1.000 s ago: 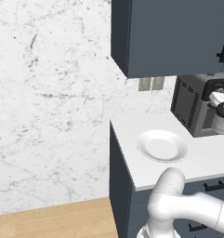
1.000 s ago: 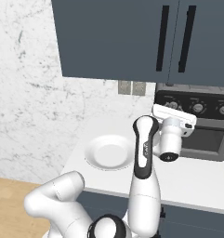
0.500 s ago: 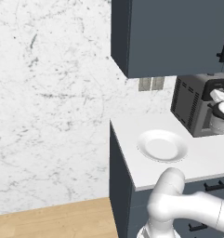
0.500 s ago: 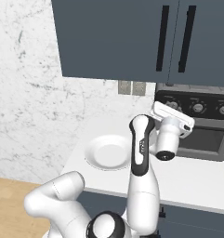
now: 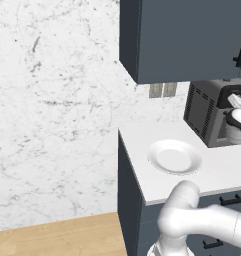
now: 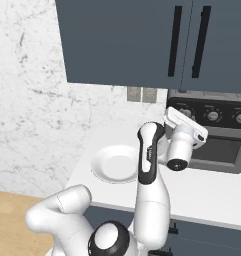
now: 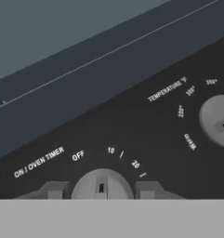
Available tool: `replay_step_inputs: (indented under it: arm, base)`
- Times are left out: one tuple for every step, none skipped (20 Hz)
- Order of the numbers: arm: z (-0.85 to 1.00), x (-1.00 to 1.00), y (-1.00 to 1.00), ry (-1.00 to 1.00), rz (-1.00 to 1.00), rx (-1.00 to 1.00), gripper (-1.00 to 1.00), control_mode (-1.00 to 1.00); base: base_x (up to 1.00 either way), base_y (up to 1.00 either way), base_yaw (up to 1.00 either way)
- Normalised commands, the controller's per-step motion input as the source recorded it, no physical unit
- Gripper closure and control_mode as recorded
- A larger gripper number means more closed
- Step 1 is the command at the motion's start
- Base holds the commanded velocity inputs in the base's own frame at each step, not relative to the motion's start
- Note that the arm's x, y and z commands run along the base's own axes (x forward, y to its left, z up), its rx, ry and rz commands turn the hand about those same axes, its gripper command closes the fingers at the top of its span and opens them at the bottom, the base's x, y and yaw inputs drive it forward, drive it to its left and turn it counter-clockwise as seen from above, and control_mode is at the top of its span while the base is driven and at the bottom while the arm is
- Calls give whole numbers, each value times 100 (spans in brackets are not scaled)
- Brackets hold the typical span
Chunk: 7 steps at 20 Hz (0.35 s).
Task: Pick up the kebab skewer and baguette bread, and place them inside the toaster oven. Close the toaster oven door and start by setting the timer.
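Observation:
The toaster oven (image 6: 219,131) stands at the back of the counter, with its slotted side (image 5: 199,113) facing the left base view. Its door (image 6: 218,153) is shut. The kebab skewer and the baguette bread are hidden. My gripper (image 7: 102,190) is up against the black control panel (image 7: 146,130). Its two dark fingertips (image 7: 55,189) sit on either side of the grey timer knob (image 7: 102,182), shut on it. The knob is labelled ON / OVEN TIMER, with OFF, 10 and 20 marks above it. A temperature knob (image 7: 216,120) lies to the right. My wrist (image 6: 182,145) hangs in front of the oven's left end.
An empty white plate (image 5: 174,156) lies on the white counter (image 6: 212,190), left of the oven. Dark wall cabinets (image 6: 142,40) hang low over it. A wall outlet (image 6: 141,94) sits behind the plate. Drawer fronts with handles (image 5: 231,201) run below the counter edge.
My wrist has turned slightly at the control panel, the hand staying on the knob. The oven and the plate have not moved.

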Motion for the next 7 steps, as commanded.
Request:
replay_step_inputs:
  arm:
    - [0,0,0,6,0,23,100,-100]
    - [0,0,0,6,0,24,100,-100]
    - [0,0,0,7,0,24,100,-100]
    - [0,0,0,6,0,24,100,-100]
    - [-3,0,0,5,0,25,100,-100]
    - [-4,0,0,4,0,25,100,-100]
    - [-9,0,0,4,0,26,100,-100]
  base:
    - [0,0,0]
    - [0,0,0]
    - [0,0,0]
    - [0,0,0]
    - [0,0,0]
    - [0,0,0]
    - [0,0,0]
